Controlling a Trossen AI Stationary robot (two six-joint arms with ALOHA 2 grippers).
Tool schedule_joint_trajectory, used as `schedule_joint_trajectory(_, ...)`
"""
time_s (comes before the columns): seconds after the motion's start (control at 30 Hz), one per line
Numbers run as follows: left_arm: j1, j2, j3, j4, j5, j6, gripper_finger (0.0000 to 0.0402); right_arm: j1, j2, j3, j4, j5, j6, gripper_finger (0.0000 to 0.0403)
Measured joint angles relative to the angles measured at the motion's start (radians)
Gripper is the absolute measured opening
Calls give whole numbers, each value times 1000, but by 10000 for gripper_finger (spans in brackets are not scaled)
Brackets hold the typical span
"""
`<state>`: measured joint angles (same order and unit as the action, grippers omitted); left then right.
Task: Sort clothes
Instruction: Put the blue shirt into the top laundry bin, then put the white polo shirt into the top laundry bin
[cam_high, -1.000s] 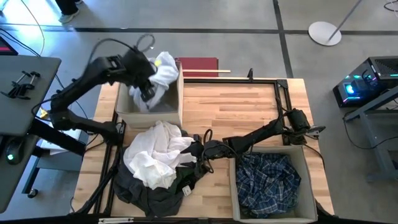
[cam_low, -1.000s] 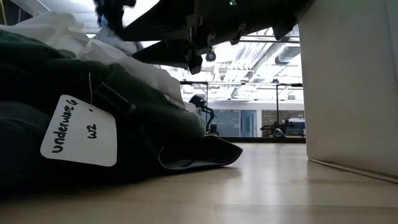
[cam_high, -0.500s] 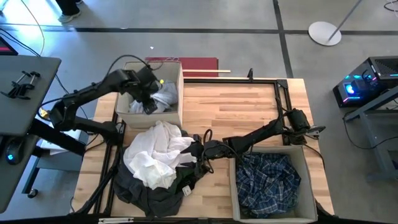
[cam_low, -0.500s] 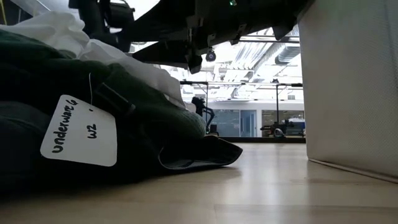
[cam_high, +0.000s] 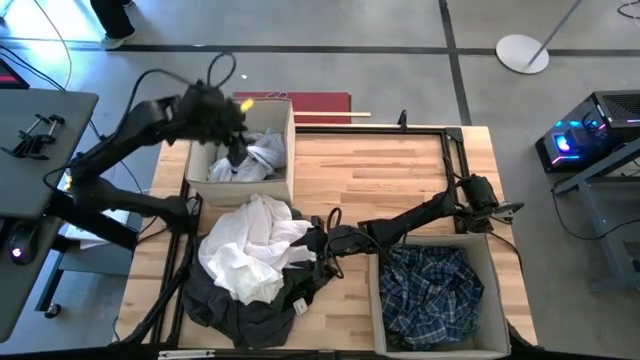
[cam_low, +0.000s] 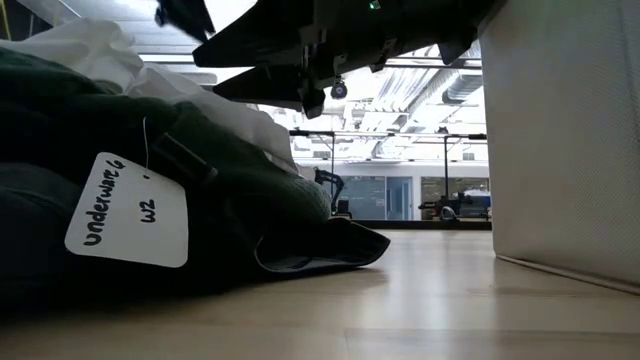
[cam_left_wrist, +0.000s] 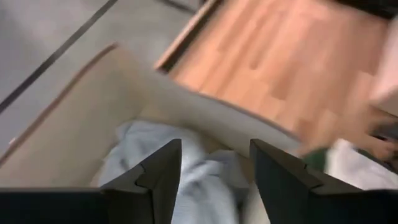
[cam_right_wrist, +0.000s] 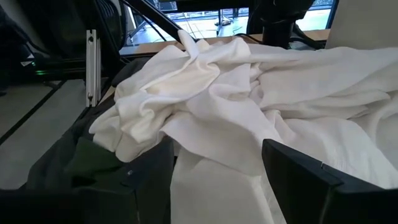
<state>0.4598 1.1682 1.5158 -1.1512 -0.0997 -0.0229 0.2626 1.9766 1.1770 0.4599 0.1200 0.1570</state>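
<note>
My left gripper (cam_left_wrist: 214, 180) hangs open over the beige bin (cam_high: 291, 140) at the table's far left. Below it a pale grey-white garment (cam_high: 262, 154) lies crumpled inside the bin, clear of the fingers. The clothes pile (cam_high: 250, 265) sits at the near left, with white pieces (cam_right_wrist: 236, 93) on top of dark green and dark grey ones (cam_high: 235, 312). My right gripper (cam_high: 322, 247) stands open and low at the pile's right edge, its fingers either side of a white fold; whether they touch it I cannot tell. The blue-white plaid shirt (cam_high: 432, 290) fills the near right bin.
A paper tag (cam_low: 125, 210) reading "underwear" hangs from the dark garment at the pile's near side. The near right bin's wall (cam_low: 560, 140) stands close by. Bare wooden tabletop (cam_high: 370, 170) lies between the bins. A red board (cam_high: 318, 104) lies beyond the far edge.
My left gripper carried the pale garment down into the far left bin, let it go and rose a little toward the far left. The garment, which had hung from the gripper above the bin, now lies crumpled inside.
</note>
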Motion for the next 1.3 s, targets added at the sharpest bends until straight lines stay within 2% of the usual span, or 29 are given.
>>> schedule_joint_trajectory(0.07, -88, -32, -18, 0, -56, -43, 171, 0, 0, 0, 0, 0, 0, 239)
schedule_joint_trajectory(0.17, -182, -70, -74, -3, -205, -184, 158, 0, 0, 0, 0, 0, 1, 239)
schedule_joint_trajectory(0.27, -151, -77, -148, -15, -268, -236, 136, 3, 0, 0, 0, 0, 26, 239)
schedule_joint_trajectory(0.43, 6, -33, -316, 23, -44, -187, 86, 16, 0, -1, 4, 0, 20, 239)
schedule_joint_trajectory(0.6, 190, 81, -468, 129, -37, -113, 42, 12, 0, -1, 17, 0, 0, 239)
schedule_joint_trajectory(0.73, 308, 206, -526, 271, -5, -46, 22, 11, 0, -1, 16, 0, 0, 239)
schedule_joint_trajectory(0.87, 368, 306, -526, 354, 31, 19, 17, 11, 0, -1, 0, 0, 0, 239)
schedule_joint_trajectory(1.0, 397, 342, -459, 331, 108, 58, 17, 11, 0, -1, -14, 1, 19, 239)
schedule_joint_trajectory(1.13, 400, 309, -342, 231, 133, 74, 17, 12, 0, -1, -15, 30, 26, 239)
schedule_joint_trajectory(1.3, 355, 180, -200, 107, 143, 69, 17, 13, 0, -1, -14, 60, 26, 239)
